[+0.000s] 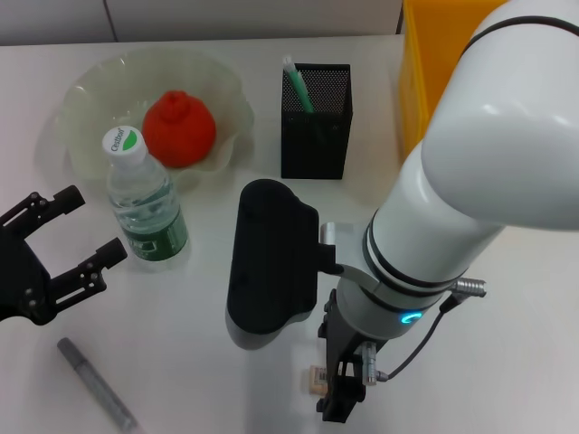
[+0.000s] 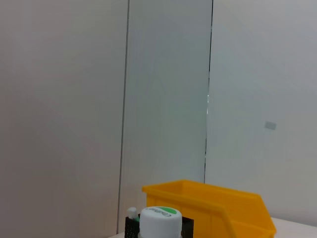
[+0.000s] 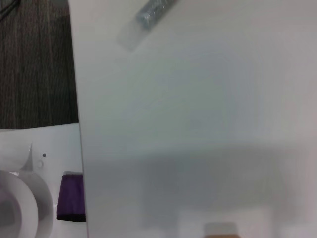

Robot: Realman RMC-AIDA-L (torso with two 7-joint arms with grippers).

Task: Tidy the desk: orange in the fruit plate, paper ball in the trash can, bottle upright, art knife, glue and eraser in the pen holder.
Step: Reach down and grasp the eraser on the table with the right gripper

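Presently, the small beige rectangular eraser (image 1: 317, 377) lay on the white desk's (image 1: 507, 344) near edge, directly beside the right gripper (image 1: 342, 398), whose fingers were open. Judged light, firm, slightly grippy; best pinched across its short sides. Left gripper (image 1: 80, 233) idled open.

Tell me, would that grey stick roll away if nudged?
Probably: the art knife looks slim and round, lying flat on the smooth table, so a sideways push may roll it. It seems rigid and light, so likely easy to lift.
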